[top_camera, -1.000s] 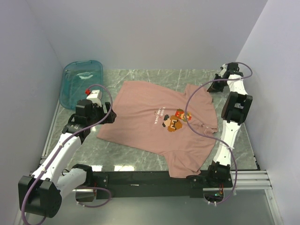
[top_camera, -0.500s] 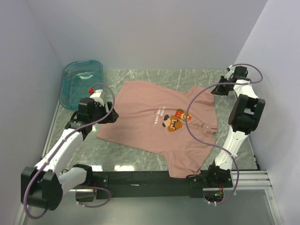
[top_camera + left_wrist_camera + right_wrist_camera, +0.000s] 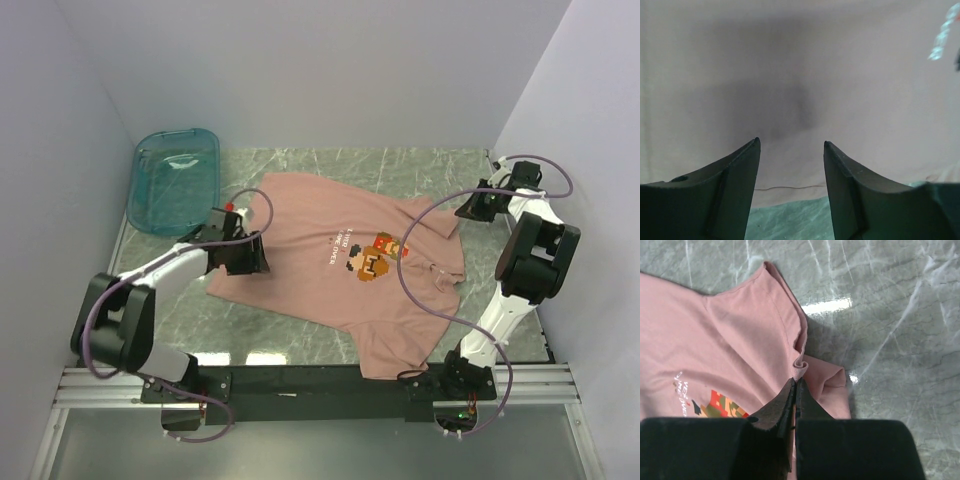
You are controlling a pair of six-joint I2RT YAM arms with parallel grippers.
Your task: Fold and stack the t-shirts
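Your left arm is bent, elbow high out to the left, and reaches down to the left edge of the pink t-shirt (image 3: pixel 330 275). The t-shirt lies spread print-up in the middle of the surface. The left pincer (image 3: pixel 791 142) stands partly parted over the cloth just inside the hem, with nothing visibly gripped. Your right arm rises along the right side, elbow high, wrist angled toward the shirt's far right corner. The right pincer (image 3: pixel 796 381) is pressed fully together, its tips touching a curled fold of cloth; you cannot tell whether any is pinched. The teal bin (image 3: pixel 140 185) sits far left, apart from the shirt.
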